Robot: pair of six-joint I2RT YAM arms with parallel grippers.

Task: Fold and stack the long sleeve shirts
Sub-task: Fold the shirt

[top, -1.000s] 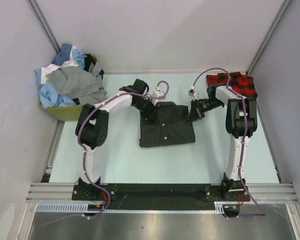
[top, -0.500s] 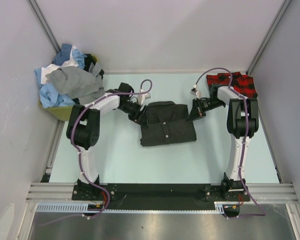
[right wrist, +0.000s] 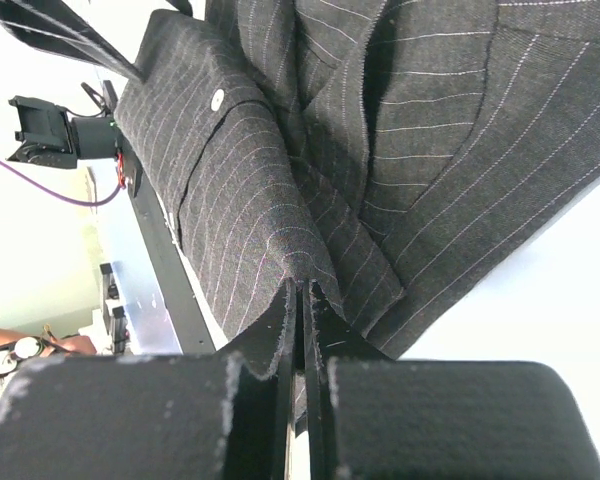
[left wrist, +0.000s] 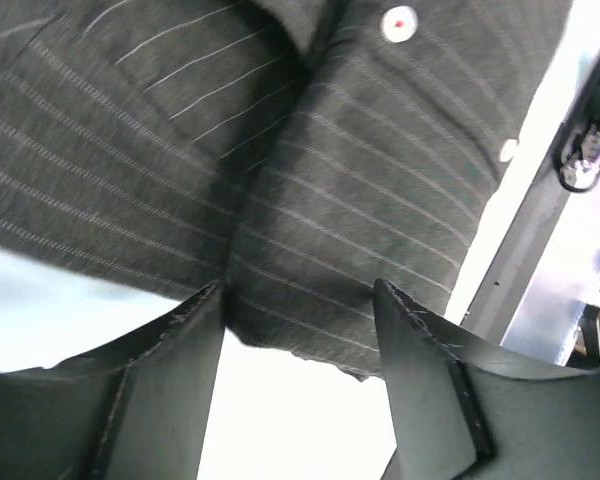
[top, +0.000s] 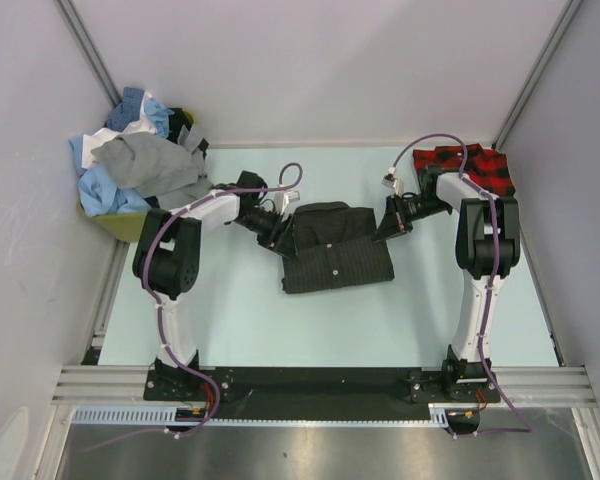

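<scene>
1. Shirt position, seen from the top camera: the charcoal shirt [top: 335,250] lies partly folded at mid-table [top: 240,320], collar towards the far side. The left gripper [top: 277,232] sits at its left edge and the right gripper [top: 390,228] at its right edge. The plaid shirt [top: 470,165] lies folded in the far right corner. A pile of shirts [top: 130,165] in blue, white and grey fills the bin [top: 130,227] at far left. The step in hand looks like gripping both sides of the charcoal shirt to carry or tidy it, so the two arms should move together and level.

2. Left wrist camera: the left gripper [left wrist: 300,300] has its fingers [left wrist: 170,340] wide apart, and the charcoal shirt [left wrist: 330,180] has its folded edge dipping between them without being pinched. A white button [left wrist: 398,20] shows further in. Before closing, this arm should push deeper so that all layers sit between the fingers, not only the top one.

3. Right wrist camera: the right gripper [right wrist: 300,300] has its fingers pressed together on a thin edge of the charcoal shirt [right wrist: 430,150]. That bite looks shallow, so any lift should be slow to keep the folds from slipping out
</scene>
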